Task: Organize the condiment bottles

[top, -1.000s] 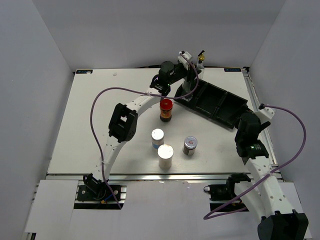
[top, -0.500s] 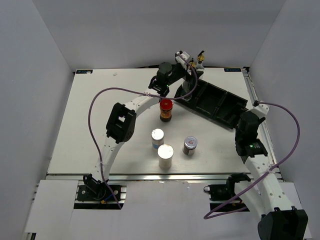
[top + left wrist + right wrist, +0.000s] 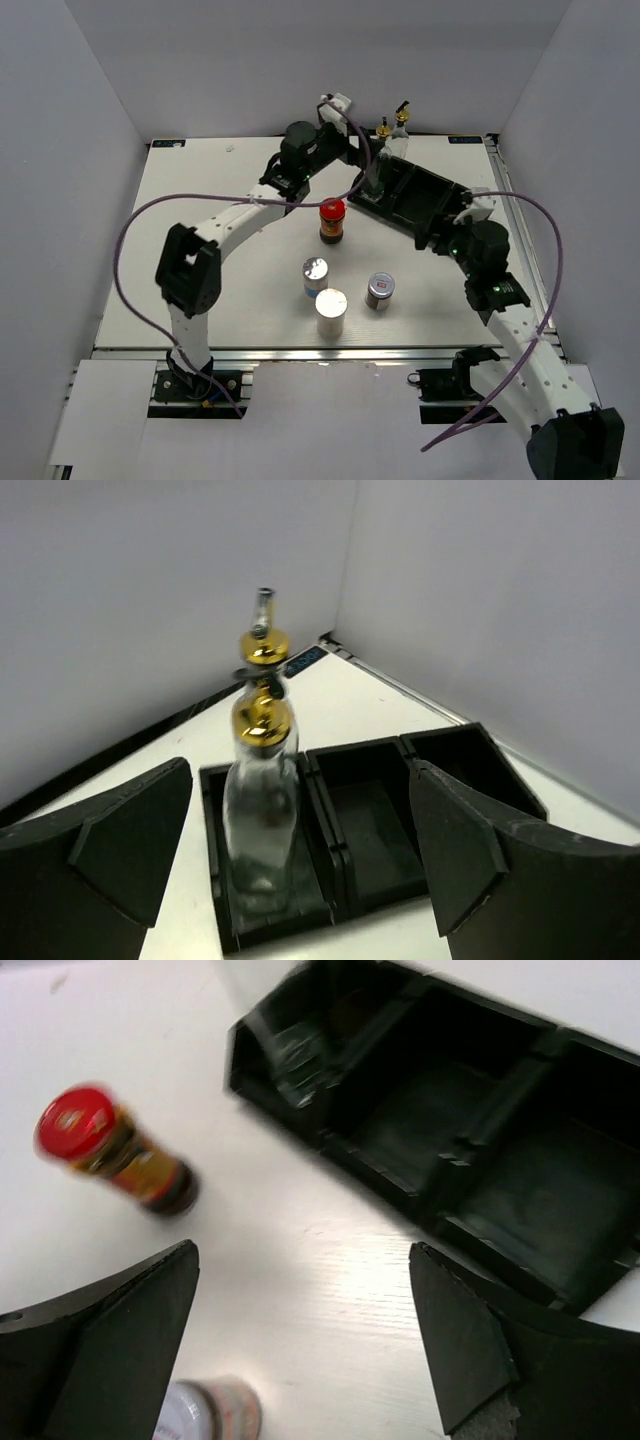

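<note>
clear glass with a gold spout, the front cruet [image 3: 262,810] stands upright in the end compartment of the black tray [image 3: 365,820]. the left gripper [image 3: 300,845] points at it with its fingers spread wide. the cruet sits in line with the gap between them and a little ahead, touching neither finger. the second cruet [image 3: 265,640] lines up directly behind the first, so only its gold cap and spout show above it. whether it stands inside the tray or on the surface beyond cannot be told from the wrist view. from above, both gold spouts show close together at the tray's far end.

the right gripper [image 3: 303,1290] is also spread wide and holds nothing. it hangs over bare white surface [image 3: 300,1230], with the red-lidded jar [image 3: 110,1150] off to one side and the tray's long wall off to the other, clear of both. seen from overhead, that jar stands upright on the surface just beside the tray's end compartment.

nearer the arm bases, one white-topped shaker [image 3: 315,272] stands with the other shaker [image 3: 331,310] just beside it. the silver-lidded jar [image 3: 380,290] is a little apart from them, on the right arm's side. all three are upright on the surface, outside the tray, and no gripper touches them.
</note>
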Robot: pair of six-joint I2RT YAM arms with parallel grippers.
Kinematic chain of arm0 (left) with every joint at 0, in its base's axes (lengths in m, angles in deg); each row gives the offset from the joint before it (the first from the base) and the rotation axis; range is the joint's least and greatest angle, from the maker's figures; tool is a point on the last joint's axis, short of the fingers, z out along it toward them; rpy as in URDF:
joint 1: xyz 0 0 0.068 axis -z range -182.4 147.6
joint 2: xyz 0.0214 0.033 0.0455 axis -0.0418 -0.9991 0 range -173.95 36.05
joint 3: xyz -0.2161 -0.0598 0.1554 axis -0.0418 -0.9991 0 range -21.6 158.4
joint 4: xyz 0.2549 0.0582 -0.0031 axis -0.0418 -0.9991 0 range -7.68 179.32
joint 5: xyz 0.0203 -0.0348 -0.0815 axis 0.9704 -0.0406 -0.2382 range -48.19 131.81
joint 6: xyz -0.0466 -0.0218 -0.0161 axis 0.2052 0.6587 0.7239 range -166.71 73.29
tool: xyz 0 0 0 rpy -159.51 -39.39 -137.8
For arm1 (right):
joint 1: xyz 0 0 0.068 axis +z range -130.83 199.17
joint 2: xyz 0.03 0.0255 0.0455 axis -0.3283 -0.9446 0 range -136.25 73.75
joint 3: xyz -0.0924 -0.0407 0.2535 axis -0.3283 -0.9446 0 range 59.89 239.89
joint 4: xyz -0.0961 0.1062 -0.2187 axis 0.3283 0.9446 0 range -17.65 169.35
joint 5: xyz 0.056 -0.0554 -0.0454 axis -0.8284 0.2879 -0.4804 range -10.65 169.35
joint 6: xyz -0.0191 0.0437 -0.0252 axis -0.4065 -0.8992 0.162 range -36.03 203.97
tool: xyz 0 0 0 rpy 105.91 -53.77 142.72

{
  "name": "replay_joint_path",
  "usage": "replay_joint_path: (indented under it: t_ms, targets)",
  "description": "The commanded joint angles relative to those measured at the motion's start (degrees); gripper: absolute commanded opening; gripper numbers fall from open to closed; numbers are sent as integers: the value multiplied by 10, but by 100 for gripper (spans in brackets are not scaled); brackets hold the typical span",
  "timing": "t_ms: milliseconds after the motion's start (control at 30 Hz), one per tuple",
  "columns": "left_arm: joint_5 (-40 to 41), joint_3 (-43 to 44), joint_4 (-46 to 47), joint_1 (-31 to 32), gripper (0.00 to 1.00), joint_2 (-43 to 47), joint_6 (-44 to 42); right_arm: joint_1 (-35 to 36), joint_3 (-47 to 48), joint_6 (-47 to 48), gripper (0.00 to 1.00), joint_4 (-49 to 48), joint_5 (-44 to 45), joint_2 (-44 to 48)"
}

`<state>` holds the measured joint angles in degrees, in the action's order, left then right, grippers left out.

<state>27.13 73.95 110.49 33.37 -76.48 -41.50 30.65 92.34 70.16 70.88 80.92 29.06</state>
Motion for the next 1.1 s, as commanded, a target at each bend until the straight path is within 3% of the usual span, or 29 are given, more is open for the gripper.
replay_joint_path:
  t_ms: [0, 100, 233, 267, 400, 567, 867, 1067]
  targets:
    - [130, -68, -71, 2, 98, 137, 65, 87, 44, 65, 89, -20, -49, -40]
    - [252, -169, -111, 2, 98, 242, 87, 164, 81, 105, 89, -11, -36, -101]
    - [431, -303, -151, -3, 98, 347, 146, 217, 133, 128, 89, -20, -26, -203]
    - [441, -324, -157, -16, 98, 361, 153, 223, 146, 131, 89, -20, -21, -224]
    - [441, -401, -193, -97, 98, 405, 222, 248, 222, 132, 89, -37, -30, -333]
    - [406, -497, -173, -202, 98, 442, 261, 275, 285, 135, 89, -31, -24, -421]
    - [409, -524, -169, -232, 98, 444, 253, 280, 422, 97, 89, -25, 60, -588]
    - [422, -531, -169, -234, 98, 449, 246, 282, 466, 80, 86, -45, 117, -631]
